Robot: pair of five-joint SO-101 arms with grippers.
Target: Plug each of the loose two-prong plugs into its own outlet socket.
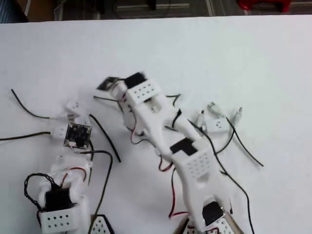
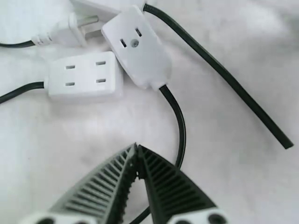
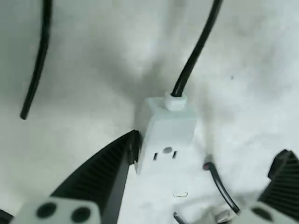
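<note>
My left gripper (image 2: 137, 149) is shut on nothing and hovers over a black cable (image 2: 180, 126). Just beyond it lie two white outlet blocks, one flat (image 2: 86, 74) and one angled (image 2: 138, 46), with a white two-prong plug (image 2: 70, 25) beside them. My right gripper (image 3: 208, 149) is open around a third white outlet block (image 3: 166, 133). One finger (image 3: 117, 163) touches the block's side, and the other finger (image 3: 285, 172) stands well clear. In the high view another outlet (image 1: 218, 124) lies right of the right arm, with loose plugs (image 1: 213, 107) around it.
Loose black cables cross the white table: one (image 1: 105, 131) between the arms, one (image 1: 24, 109) at the far left, one (image 1: 246, 148) at the right. The right arm (image 1: 161, 122) stretches diagonally across the middle. The table's far edge is bare.
</note>
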